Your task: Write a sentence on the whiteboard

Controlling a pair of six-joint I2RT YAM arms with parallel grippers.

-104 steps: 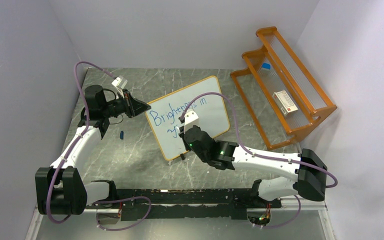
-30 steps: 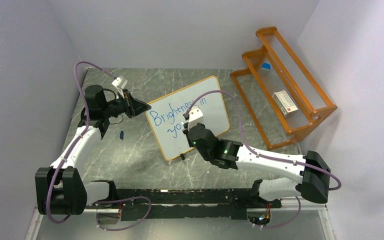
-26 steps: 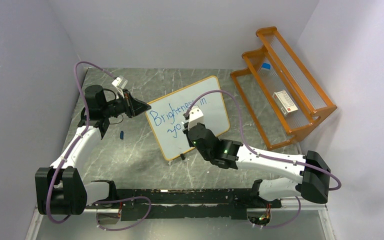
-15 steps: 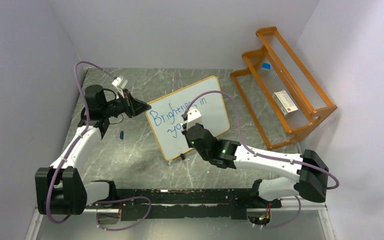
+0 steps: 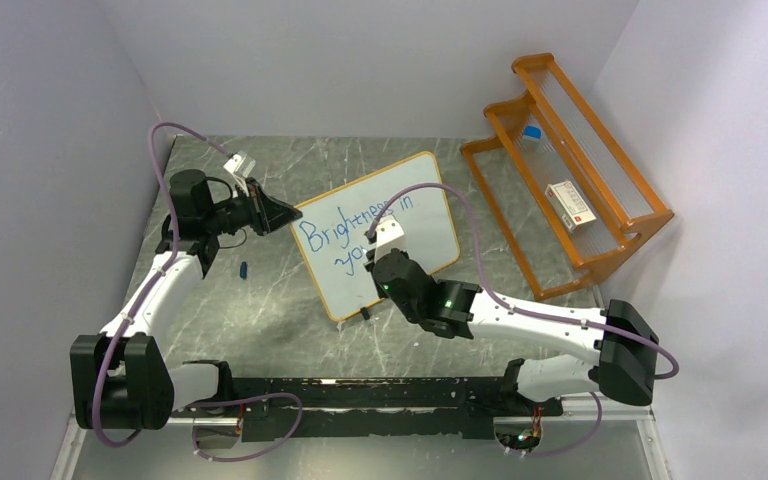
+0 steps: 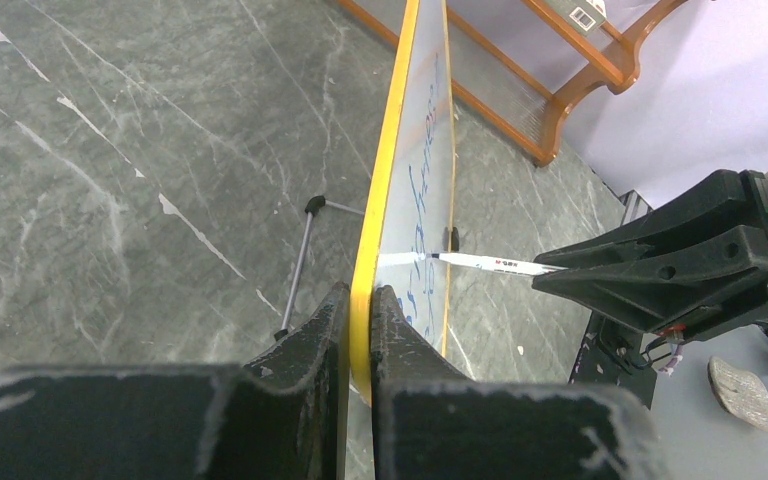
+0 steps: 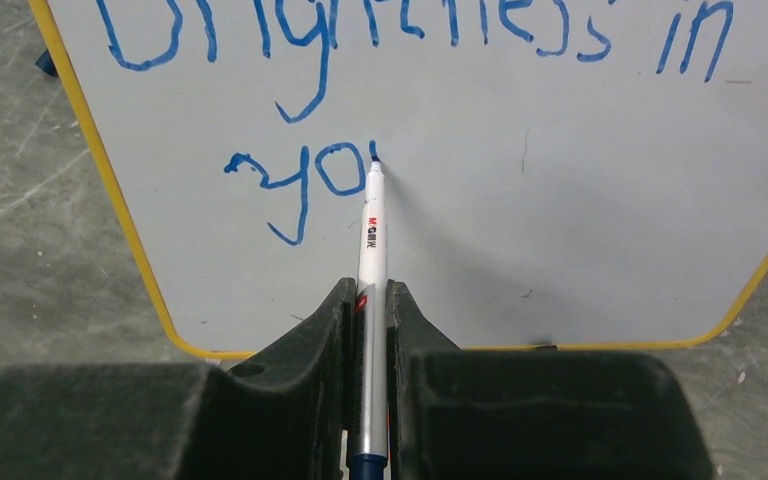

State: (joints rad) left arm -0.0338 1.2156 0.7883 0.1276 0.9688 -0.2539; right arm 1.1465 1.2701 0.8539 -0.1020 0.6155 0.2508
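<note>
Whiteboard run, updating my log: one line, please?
left gripper: shut on whiteboard edge | right gripper: shut on marker | sentence: reads "Brightness in yo"

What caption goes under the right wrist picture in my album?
Right gripper holds a marker against the whiteboard, just after the blue "yo".

Grey marbled table (image 5: pixel 260 310): three items stand or lie on it.
The whiteboard (image 5: pixel 428 232) stands on black feet near centre; an orange wooden rack (image 5: pixel 570 170) sits at the far right (close to the board's far corner); a small blue object (image 5: pixel 244 269) lies left of the board.
</note>
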